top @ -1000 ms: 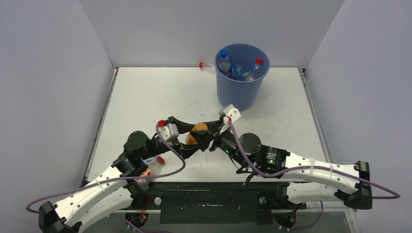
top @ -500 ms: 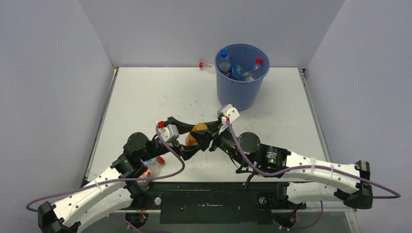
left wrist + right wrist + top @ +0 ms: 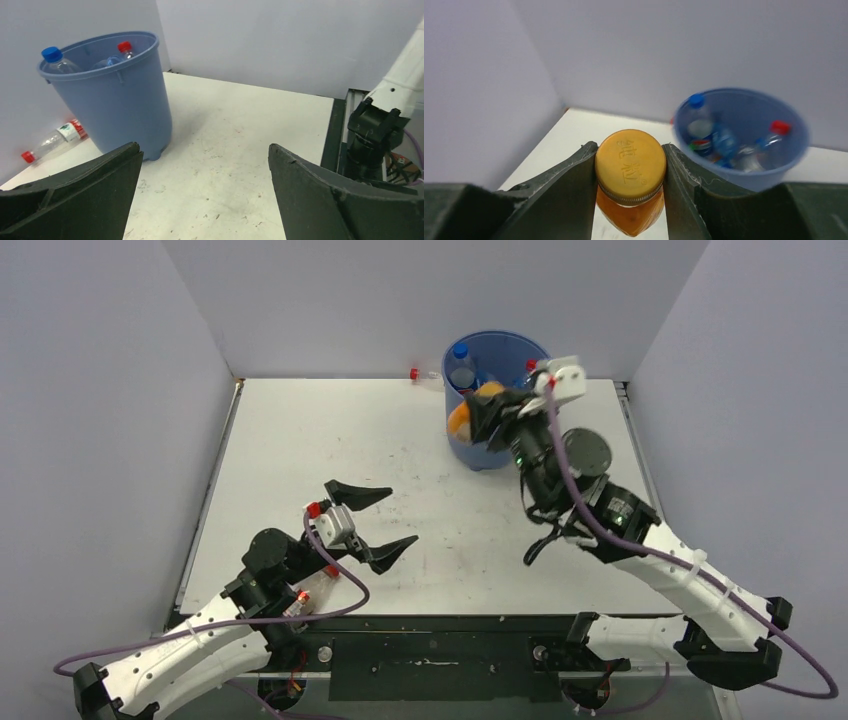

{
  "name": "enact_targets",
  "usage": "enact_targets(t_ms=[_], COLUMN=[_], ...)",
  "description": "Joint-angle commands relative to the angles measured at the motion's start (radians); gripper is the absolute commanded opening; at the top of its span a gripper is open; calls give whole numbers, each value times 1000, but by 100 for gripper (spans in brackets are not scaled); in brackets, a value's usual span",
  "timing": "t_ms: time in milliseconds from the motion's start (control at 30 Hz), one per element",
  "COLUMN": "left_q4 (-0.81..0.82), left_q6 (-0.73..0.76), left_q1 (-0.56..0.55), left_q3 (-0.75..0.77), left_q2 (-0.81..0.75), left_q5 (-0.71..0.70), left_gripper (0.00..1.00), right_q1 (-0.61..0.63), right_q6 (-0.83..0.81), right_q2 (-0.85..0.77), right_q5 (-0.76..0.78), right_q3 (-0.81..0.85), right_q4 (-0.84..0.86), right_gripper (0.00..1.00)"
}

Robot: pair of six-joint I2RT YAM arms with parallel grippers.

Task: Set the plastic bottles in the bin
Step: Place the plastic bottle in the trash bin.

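I count at least 6 plastic bottles in view, 1 bin and 2 pincers. My right pincer is clamped on 1 orange-filled bottle just under its orange cap, holding it up at the bin's left rim. The cap carries 2 raised Chinese characters, which I cannot read with any certainty. Inside the bin I make out 1 blue-capped bottle and 1 red-capped clear bottle; any labels there are too blurred to read. 1 red-capped bottle lies on the worktop by the back wall, just beside the bin, its label too small to read. 2 more red-capped bottles lie at the near edge under my left arm. My left pincer stands wide apart, holding nothing.
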Motion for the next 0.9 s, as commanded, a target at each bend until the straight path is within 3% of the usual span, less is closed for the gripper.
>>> enact_targets(t_ms=[0, 167, 300, 433, 600, 733, 867], left_q4=[89, 69, 55, 63, 65, 51, 35], left_q6=[16, 44, 57, 67, 69, 64, 70], left_q1=[-7, -8, -9, -17, -21, -21, -18], left_q3=[-12, -8, 1, -5, -5, 4, 16], left_q2=[-26, -26, -25, -37, -33, -10, -7], left_q5=[-127, -295, -452, -529, -523, -533, -575], left_gripper=[96, 96, 96, 96, 96, 96, 96], right_q1=[-265, -559, -695, -725, -742, -747, -755], right_q6=[-34, 104, 186, 144, 97, 78, 103], right_q2=[55, 195, 276, 399, 533, 641, 672], right_q5=[-18, -90, -164, -185, -206, -181, -158], right_q3=[159, 226, 105, 85, 93, 199, 182], right_q4=[46, 138, 384, 558, 704, 608, 590], right_gripper=[5, 5, 5, 5, 5, 5, 5])
